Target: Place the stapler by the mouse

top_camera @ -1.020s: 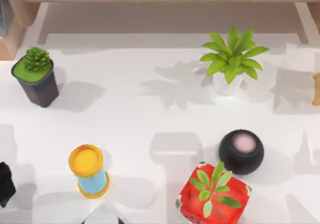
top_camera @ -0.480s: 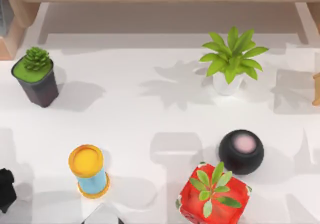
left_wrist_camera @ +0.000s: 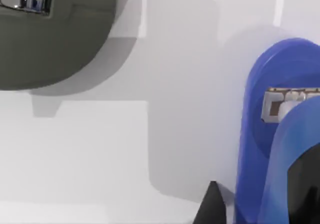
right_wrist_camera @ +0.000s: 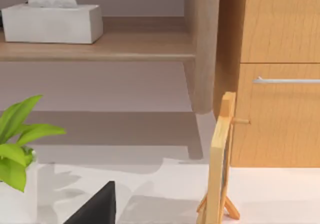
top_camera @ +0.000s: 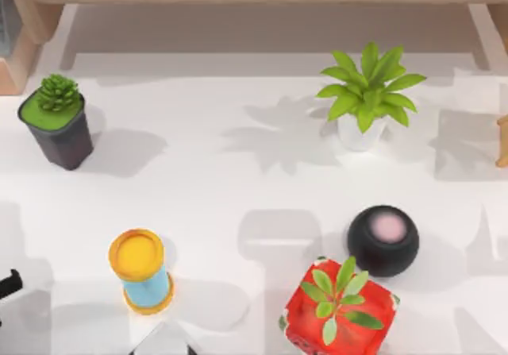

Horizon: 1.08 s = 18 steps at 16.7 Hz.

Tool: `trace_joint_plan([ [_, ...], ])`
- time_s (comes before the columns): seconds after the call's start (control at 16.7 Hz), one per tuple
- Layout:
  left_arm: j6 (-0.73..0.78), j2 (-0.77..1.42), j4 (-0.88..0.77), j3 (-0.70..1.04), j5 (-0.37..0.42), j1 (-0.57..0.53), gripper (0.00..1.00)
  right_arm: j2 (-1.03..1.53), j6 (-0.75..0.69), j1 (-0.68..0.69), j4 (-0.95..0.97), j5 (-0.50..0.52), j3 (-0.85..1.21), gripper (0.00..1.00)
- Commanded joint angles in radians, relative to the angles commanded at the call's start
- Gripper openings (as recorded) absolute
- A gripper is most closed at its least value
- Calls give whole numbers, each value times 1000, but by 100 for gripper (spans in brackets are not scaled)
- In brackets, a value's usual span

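the left gripper [top_camera: 6,283] has slid further out of the top view's left edge — closing in on the blue stapler [left_wrist_camera: 272,134], which sits right beside its fingertip, mouse [left_wrist_camera: 50,33] just beyond. can't tell its grip — pickup looks imminent.

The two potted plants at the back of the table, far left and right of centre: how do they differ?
The left plant is a compact rosette; the right plant spreads long pointed leaves. The left one sits in a dark squarish pot, the right one in a white pot. The right plant stands taller and wider. Both stand upright and are green.
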Motion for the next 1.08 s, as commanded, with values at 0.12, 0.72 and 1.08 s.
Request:
trace_joint_plan([
  [0.12, 0, 0, 0, 0, 0, 0, 2, 0, 0, 0, 0, 0, 0, 100],
  [0.72, -1, -6, -5, 6, 3, -1, 0, 0, 0, 0, 0, 0, 0, 100],
  [1.08, -3, -74, -153, 72, 3, -2, 0, 0, 0, 0, 0, 0, 0, 100],
])
